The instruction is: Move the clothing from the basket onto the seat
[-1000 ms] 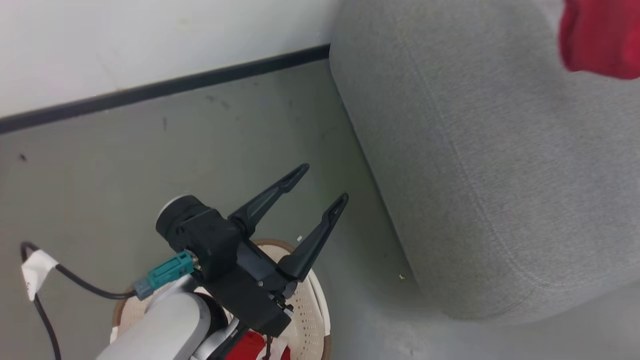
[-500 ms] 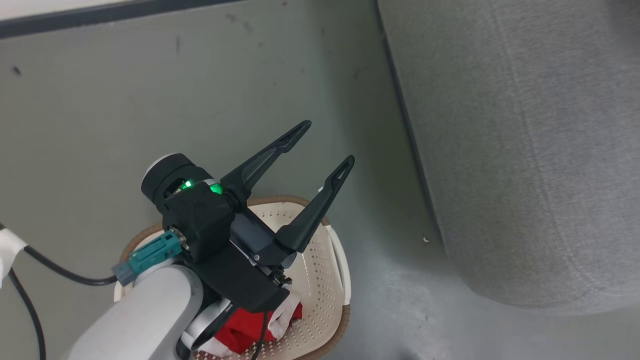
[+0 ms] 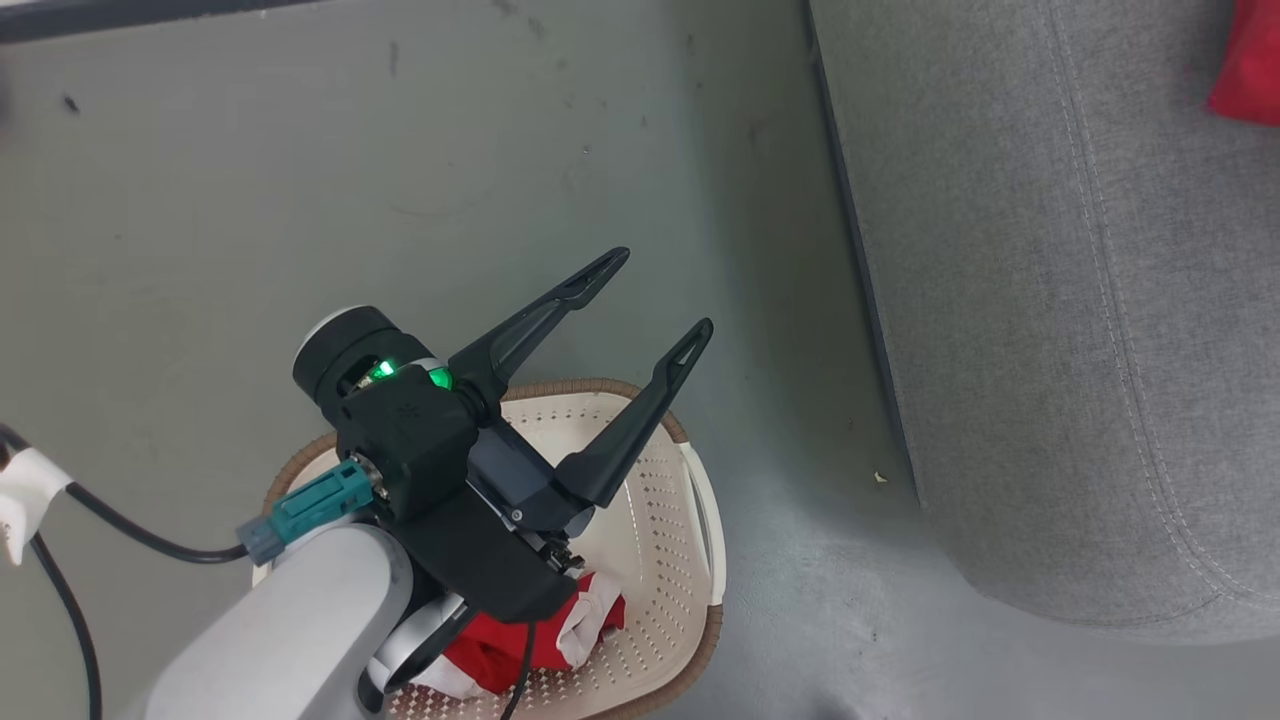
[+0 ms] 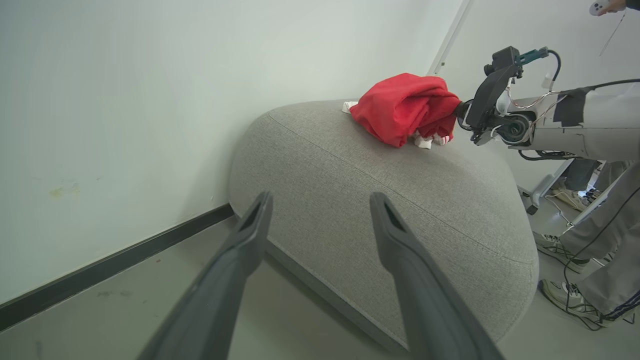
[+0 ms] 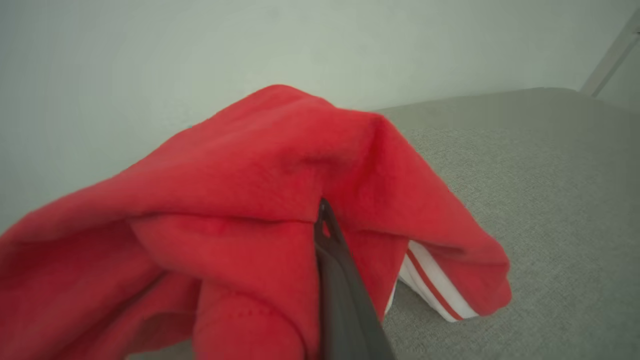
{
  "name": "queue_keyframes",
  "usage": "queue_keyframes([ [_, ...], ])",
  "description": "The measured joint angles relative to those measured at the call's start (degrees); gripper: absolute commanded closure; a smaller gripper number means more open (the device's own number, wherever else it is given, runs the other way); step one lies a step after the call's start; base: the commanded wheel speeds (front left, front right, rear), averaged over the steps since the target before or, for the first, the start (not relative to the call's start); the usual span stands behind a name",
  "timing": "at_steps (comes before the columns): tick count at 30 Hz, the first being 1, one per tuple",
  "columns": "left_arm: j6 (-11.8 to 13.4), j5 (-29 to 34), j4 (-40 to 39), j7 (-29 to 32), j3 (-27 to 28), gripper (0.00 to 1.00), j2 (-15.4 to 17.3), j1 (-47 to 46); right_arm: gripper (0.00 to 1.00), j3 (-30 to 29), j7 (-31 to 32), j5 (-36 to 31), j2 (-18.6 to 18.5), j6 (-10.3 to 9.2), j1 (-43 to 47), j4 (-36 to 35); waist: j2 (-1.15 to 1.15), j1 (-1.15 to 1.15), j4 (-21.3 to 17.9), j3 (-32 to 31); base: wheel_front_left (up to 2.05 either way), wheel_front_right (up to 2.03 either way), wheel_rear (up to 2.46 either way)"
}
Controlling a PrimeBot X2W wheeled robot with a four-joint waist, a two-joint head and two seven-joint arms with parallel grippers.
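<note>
Left gripper: jaws spread as wide as they go, nothing between them. It hung over the basket, fingertips out past the basket's far rim. They pointed away toward the seat, which stood to the basket's right across a strip of bare floor. The left wrist view agreed: two fingers well apart, grey cushion beyond them.

Right gripper: fingers pinched together on a red garment, with fabric draped over and around them. This was well apart from the basket, over the top of the seat. In the left wrist view the garment's lower folds and white striped trim appeared to rest on the cushion.

Remaining garment: red with white trim, bunched in the basket's near end and partly hidden under the left wrist. It was a heap, so no long axis could be made out.

Key relation: the remaining garment lay below and behind the left fingertips, on the robot's side of the basket, not ahead of them. The left arm was much the nearer; the right was occupied at the seat.

Judgement: the left gripper would have to draw back and tip its fingers down into the basket's near end before closing. The risk was a fingertip catching the perforated wall. Task was partway done: one piece at the seat but not yet let go, at least one left in the basket.
</note>
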Motion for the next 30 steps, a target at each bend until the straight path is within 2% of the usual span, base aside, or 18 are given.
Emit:
queue_keyframes([
  [1,0.0,0.0,0.2,-0.3,-0.1,0.0,0.0,0.0,0.48,0.2,0.0,0.0,0.2,0.01,0.1,0.5,0.0,0.0,0.0,-0.2,0.0,0.0,0.0],
  [2,0.0,0.0,0.5,-0.4,-0.2,0.0,-0.1,0.0,0.12,0.5,0.0,-0.2,0.5,0.02,0.1,1.1,0.0,0.0,0.0,-0.4,0.0,0.0,0.0],
  [3,-0.1,0.0,0.9,-0.5,-0.3,0.0,-0.1,0.0,0.12,0.9,0.0,-0.5,0.7,0.27,0.1,1.7,0.0,0.0,-0.1,-0.7,0.0,0.0,0.0],
  [4,-0.1,0.0,1.3,-0.6,-0.3,0.0,-0.1,0.0,0.0,1.2,0.2,-0.8,0.9,0.45,0.1,2.2,0.0,0.0,-0.1,-0.9,0.0,0.0,0.0],
  [14,-0.5,-0.7,4.5,-2.8,-1.2,0.0,-0.5,0.2,0.0,6.0,2.2,-4.1,1.5,1.47,2.3,7.2,-0.01,0.0,-0.4,-4.7,0.0,0.0,0.0],
  [22,-0.5,-1.5,7.8,-4.6,-1.4,0.0,-1.0,2.3,0.0,8.5,6.5,-4.0,3.1,2.41,4.8,9.4,-0.01,0.0,-0.9,-9.4,0.0,0.0,0.0],
  [30,-0.6,-3.7,10.4,-6.0,-1.3,0.0,-1.7,5.4,0.0,10.3,11.5,-2.9,3.7,2.46,7.9,10.6,-0.01,-0.01,-1.4,-15.2,0.0,0.0,0.0],
])
